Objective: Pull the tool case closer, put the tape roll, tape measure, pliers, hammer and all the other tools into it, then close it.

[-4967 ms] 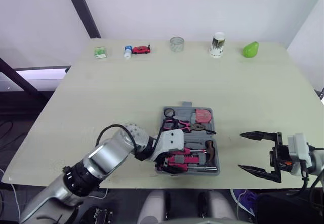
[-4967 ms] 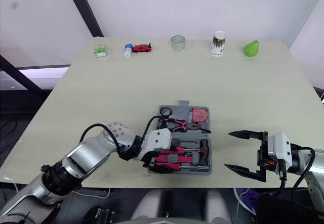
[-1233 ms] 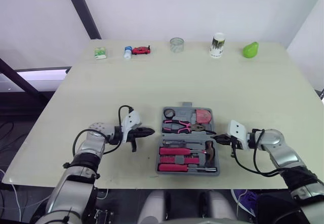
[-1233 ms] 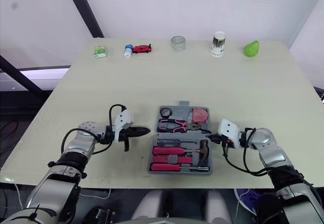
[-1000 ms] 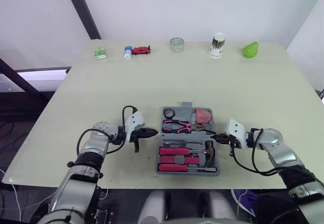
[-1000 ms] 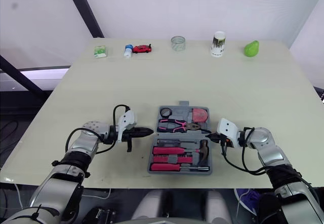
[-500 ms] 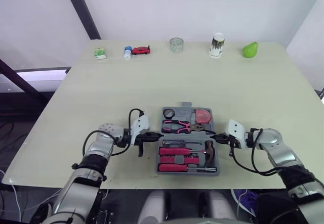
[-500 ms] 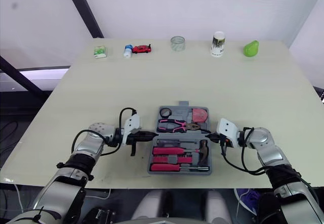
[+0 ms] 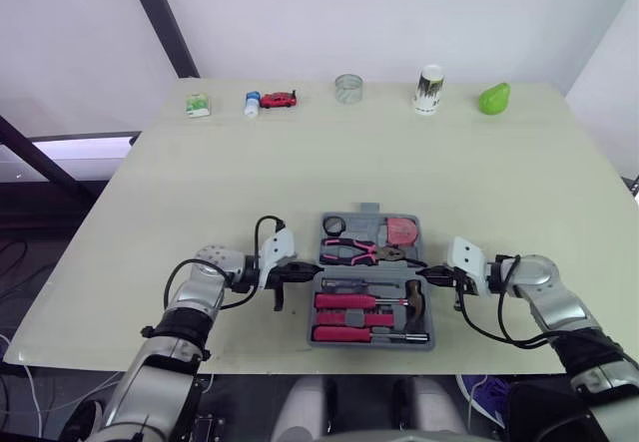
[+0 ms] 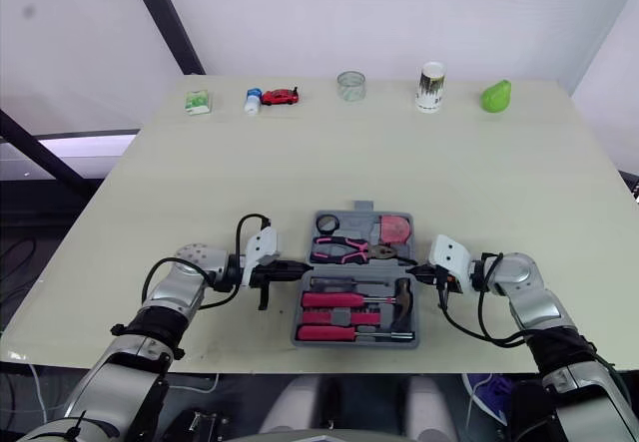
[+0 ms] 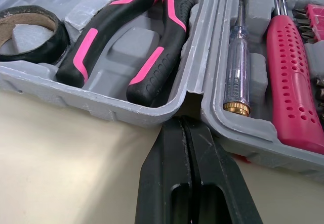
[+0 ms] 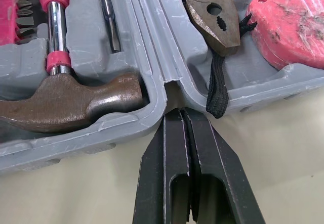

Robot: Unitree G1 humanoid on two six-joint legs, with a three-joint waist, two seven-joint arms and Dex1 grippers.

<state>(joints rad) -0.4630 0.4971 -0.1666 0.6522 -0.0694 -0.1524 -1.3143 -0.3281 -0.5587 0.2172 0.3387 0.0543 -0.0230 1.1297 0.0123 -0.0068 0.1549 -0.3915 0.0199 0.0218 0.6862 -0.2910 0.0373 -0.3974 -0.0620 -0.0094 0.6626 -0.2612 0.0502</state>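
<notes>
L claw [image 11: 185, 122] & R claw [image 12: 180, 113] are pressed shut, w/ tips at the tool case [image 11: 101, 105] fold. Lift both sides evenly so the hammer [image 12: 66, 95] stays in.

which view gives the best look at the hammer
The right wrist view: the hammer head lies close up in its moulded slot of the tool case. Both eye views show it small, at the case's right edge.
</notes>
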